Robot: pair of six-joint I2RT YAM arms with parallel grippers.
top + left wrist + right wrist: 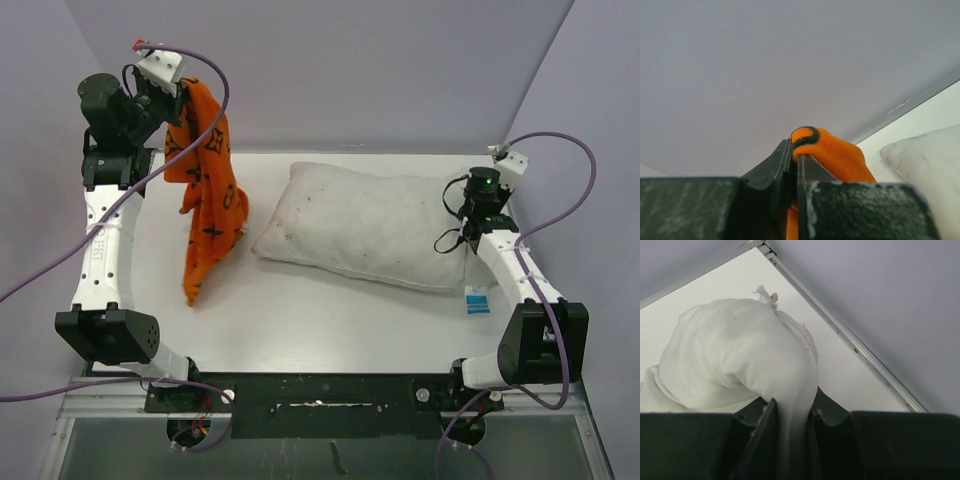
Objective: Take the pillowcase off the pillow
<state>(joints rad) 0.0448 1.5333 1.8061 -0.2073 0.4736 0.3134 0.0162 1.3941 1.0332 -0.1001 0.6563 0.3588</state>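
The left claw point(795, 152) is closed on a fold of the pillowcase point(205, 190), which is held up over the far left corner of the desk point(300, 320), apart from the pillow point(360, 225). The right claw point(790, 412) is clamped on the pillow's end near the right edge. The removal is judged done, and only release is left. On the blue-and-white tag point(478, 300) no writing can be read.

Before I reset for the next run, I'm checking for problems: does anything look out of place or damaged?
Nothing is spilled or torn. The pillowcase hangs bunched from the left gripper, off the pillow, whose corner the right gripper pinches. Only a small frayed tuft at that corner looks odd.
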